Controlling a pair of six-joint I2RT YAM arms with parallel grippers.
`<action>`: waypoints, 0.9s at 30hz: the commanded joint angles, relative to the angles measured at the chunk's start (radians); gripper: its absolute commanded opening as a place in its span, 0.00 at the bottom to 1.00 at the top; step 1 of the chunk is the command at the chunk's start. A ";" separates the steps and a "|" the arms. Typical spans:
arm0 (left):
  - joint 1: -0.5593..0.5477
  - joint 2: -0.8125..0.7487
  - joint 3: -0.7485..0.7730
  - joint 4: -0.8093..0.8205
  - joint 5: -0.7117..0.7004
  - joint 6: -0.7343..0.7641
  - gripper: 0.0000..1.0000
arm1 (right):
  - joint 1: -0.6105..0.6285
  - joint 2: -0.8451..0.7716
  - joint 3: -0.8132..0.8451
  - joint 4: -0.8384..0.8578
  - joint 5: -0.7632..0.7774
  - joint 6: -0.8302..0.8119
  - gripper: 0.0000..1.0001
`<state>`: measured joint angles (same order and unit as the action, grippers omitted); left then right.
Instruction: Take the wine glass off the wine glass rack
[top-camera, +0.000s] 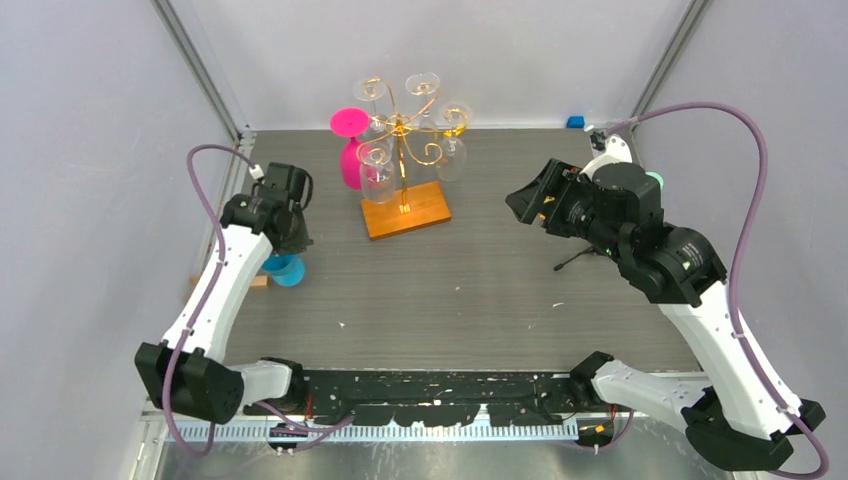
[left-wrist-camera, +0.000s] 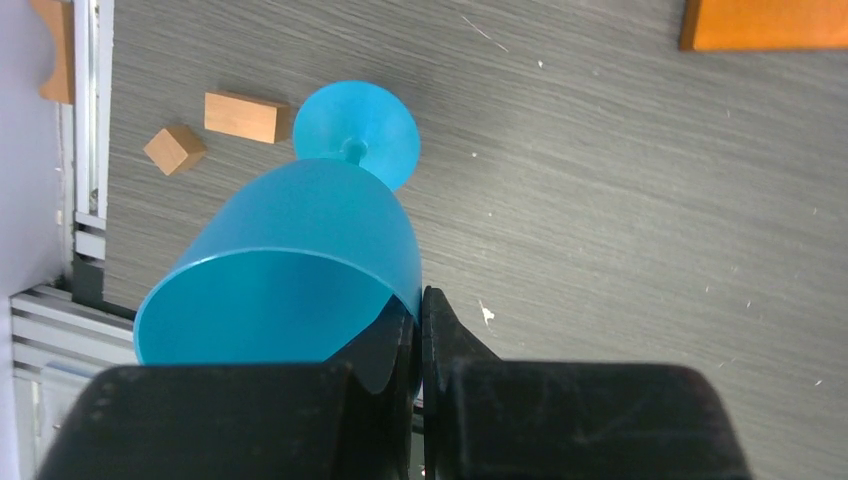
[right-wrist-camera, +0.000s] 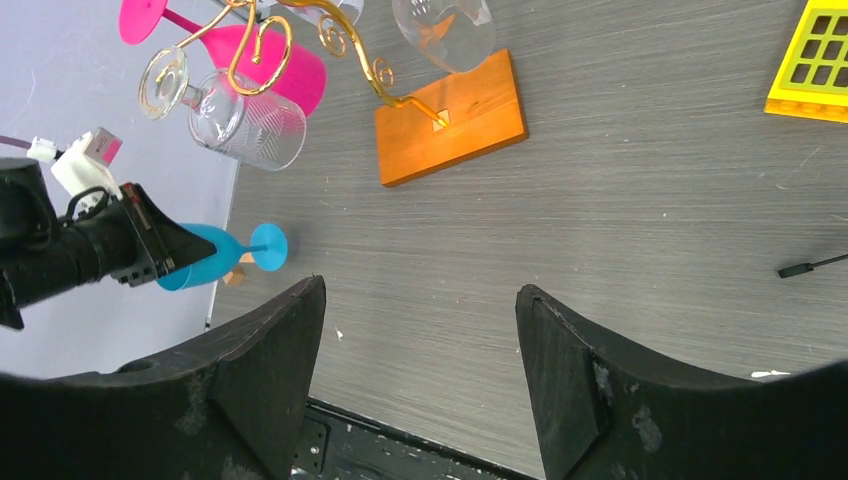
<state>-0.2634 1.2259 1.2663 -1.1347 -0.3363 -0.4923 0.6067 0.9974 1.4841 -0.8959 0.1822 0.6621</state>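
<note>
The wine glass rack (top-camera: 402, 128), a gold wire tree on an orange-brown base (top-camera: 405, 209), stands at the back centre. A pink glass (top-camera: 350, 150) and several clear glasses (top-camera: 377, 176) hang upside down on it. My left gripper (left-wrist-camera: 420, 300) is shut on the rim of a blue wine glass (left-wrist-camera: 300, 230), off the rack at the table's left edge (top-camera: 286, 268). The glass is tilted, with its foot (left-wrist-camera: 365, 125) pointing away; I cannot tell whether the foot touches the table. My right gripper (right-wrist-camera: 420, 300) (top-camera: 522, 203) is open and empty, right of the rack.
Two small wooden blocks (left-wrist-camera: 247, 116) (left-wrist-camera: 174, 149) lie beside the blue glass's foot. A small black tripod (top-camera: 580, 258) lies under the right arm. A yellow grid piece (right-wrist-camera: 810, 60) sits at the right. A small blue object (top-camera: 575, 122) is at the back wall.
</note>
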 joint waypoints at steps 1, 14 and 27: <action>0.112 0.054 0.006 0.097 0.119 0.047 0.00 | 0.004 -0.031 -0.023 0.014 0.023 -0.050 0.75; 0.194 0.182 0.045 0.086 0.135 0.047 0.22 | 0.004 -0.043 -0.063 0.018 -0.072 -0.086 0.75; 0.195 0.064 0.203 0.006 0.120 0.015 0.81 | 0.004 -0.006 -0.030 0.012 -0.113 -0.057 0.76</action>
<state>-0.0753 1.3933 1.4067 -1.0992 -0.2100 -0.4572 0.6067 0.9737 1.4216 -0.9138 0.0994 0.5957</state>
